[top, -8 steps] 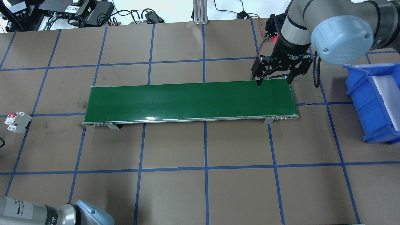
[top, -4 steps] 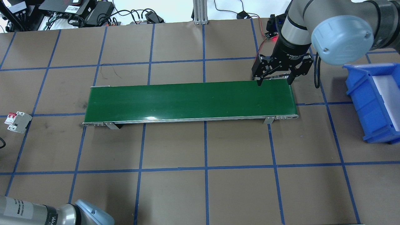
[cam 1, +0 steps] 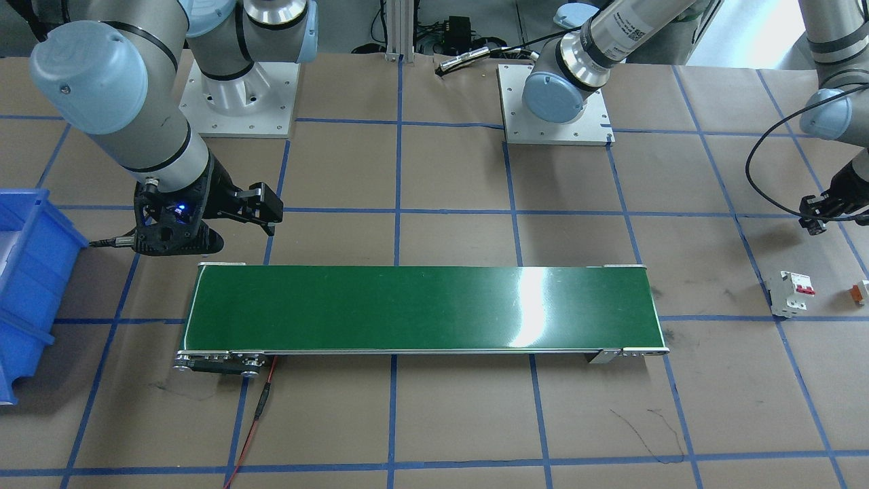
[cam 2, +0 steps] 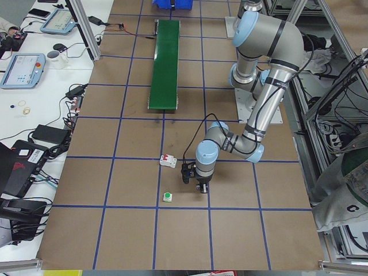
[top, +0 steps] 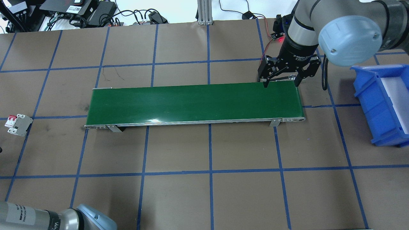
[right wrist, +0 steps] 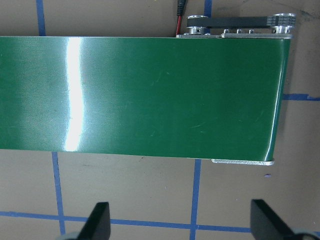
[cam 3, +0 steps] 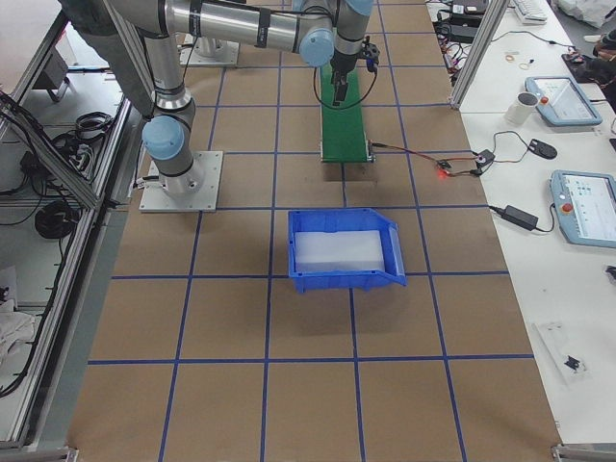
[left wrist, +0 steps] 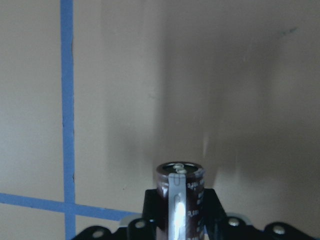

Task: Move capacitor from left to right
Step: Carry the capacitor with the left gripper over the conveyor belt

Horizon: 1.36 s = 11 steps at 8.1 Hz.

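- The left gripper [cam 2: 194, 184] is clamped on the capacitor [left wrist: 179, 192]; in the left wrist view the black can sits between the two pads, grey end face pointing sideways
- The capacitor is out at the robot's left end of the table, near the white breaker [cam 1: 791, 293] and well apart from the green conveyor belt [top: 191, 102]
- I judge it light and rigid, so it needs only modest squeeze
- Its sleeve looks glossy and its body is round, so I expect it could twist or slide between flat pads
- Best hold, to my mind, is across the mid-body, as the pads have it here, clear of the terminals on the end face
- Laid on its side I would expect it to roll; standing on the flat end is safer
- The right gripper [top: 281, 83] hangs spread wide and empty over the belt's right end, near the blue bin [top: 380, 105]
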### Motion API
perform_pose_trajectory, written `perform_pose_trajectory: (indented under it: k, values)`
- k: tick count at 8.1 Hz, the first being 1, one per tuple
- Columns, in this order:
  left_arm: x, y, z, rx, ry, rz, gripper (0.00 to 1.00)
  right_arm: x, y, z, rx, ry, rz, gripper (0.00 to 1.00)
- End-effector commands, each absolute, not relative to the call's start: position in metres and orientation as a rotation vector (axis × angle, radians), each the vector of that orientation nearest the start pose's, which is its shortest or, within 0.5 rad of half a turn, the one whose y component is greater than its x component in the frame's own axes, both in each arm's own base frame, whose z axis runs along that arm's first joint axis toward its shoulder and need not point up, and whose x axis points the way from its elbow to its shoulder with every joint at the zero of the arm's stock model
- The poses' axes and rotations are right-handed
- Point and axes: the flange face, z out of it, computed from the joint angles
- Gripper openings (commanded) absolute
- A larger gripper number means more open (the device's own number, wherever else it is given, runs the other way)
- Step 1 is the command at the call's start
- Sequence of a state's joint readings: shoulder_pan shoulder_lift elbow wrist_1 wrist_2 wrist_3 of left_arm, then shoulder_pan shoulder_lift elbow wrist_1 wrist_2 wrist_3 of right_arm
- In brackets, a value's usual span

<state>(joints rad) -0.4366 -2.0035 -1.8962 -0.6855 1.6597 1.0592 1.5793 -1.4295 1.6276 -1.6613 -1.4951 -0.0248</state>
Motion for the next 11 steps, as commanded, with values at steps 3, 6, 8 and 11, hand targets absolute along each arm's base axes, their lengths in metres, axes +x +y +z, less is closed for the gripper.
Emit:
perform_pose_trajectory:
  k: [3,6,8,11]
  values:
    - [0.391,-0.397,0.279,-0.124,2.961,0.087,0.00,0.146,-0.531,0.397,-0.046,3.063,0.164,1.00]
    - [0.274,-0.456,0.322,-0.095,2.886,0.134,0.00,0.146,-0.531,0.397,-0.046,3.062,0.166,1.00]
    - [0.219,-0.483,0.326,0.010,2.883,0.091,0.00,0.145,-0.532,0.396,-0.045,3.062,0.168,1.00]
    - [0.132,-0.517,0.318,0.231,2.881,0.065,0.00,0.145,-0.532,0.396,-0.043,3.064,0.168,1.00]
